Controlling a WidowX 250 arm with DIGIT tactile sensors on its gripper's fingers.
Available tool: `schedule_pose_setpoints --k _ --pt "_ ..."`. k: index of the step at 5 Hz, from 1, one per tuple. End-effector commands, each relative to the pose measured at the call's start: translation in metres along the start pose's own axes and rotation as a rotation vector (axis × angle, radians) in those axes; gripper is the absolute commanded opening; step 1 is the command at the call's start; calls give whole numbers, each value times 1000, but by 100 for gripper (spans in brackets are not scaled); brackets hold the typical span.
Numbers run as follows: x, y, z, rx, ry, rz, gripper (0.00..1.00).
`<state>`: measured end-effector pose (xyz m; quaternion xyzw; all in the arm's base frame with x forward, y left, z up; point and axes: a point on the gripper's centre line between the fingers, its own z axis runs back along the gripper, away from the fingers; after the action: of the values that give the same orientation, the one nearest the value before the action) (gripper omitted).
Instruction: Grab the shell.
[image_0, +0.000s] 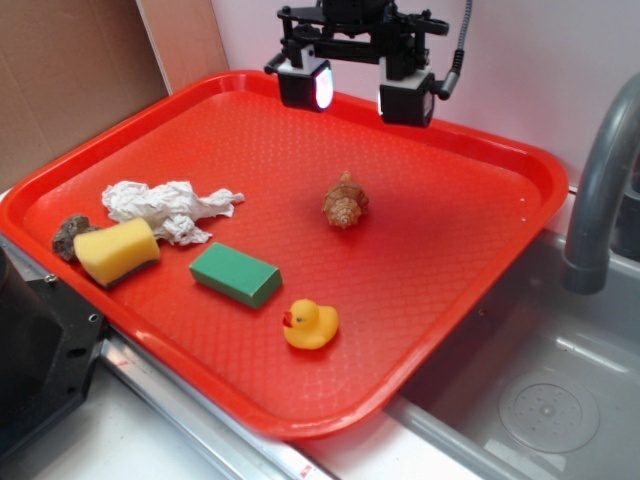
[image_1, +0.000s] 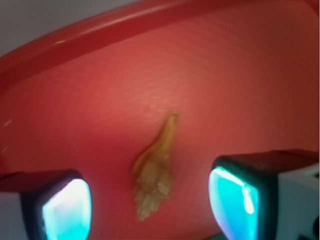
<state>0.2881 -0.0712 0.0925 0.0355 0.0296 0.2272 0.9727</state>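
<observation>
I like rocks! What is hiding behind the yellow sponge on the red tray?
A dark grey-brown rough stone peeks out behind the yellow sponge, on the red plastic tray. The sponge covers part of the stone, so its full shape cannot be seen.

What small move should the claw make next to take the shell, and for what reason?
Probably lower straight down. The claw hangs open above the tray, well above the shell, touching nothing. In the wrist view the shell already lies between the two fingers, so little sideways correction seems needed before closing.
</observation>
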Motion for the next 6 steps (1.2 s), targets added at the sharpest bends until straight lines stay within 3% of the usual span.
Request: schedule_pose_setpoints --k 1,2,6 --pt "9 7 3 -94 -102 51 100" --pt "-5 -2 -10 -175 -123 -31 100" --pt "-5 -2 -10 -175 -123 -31 100"
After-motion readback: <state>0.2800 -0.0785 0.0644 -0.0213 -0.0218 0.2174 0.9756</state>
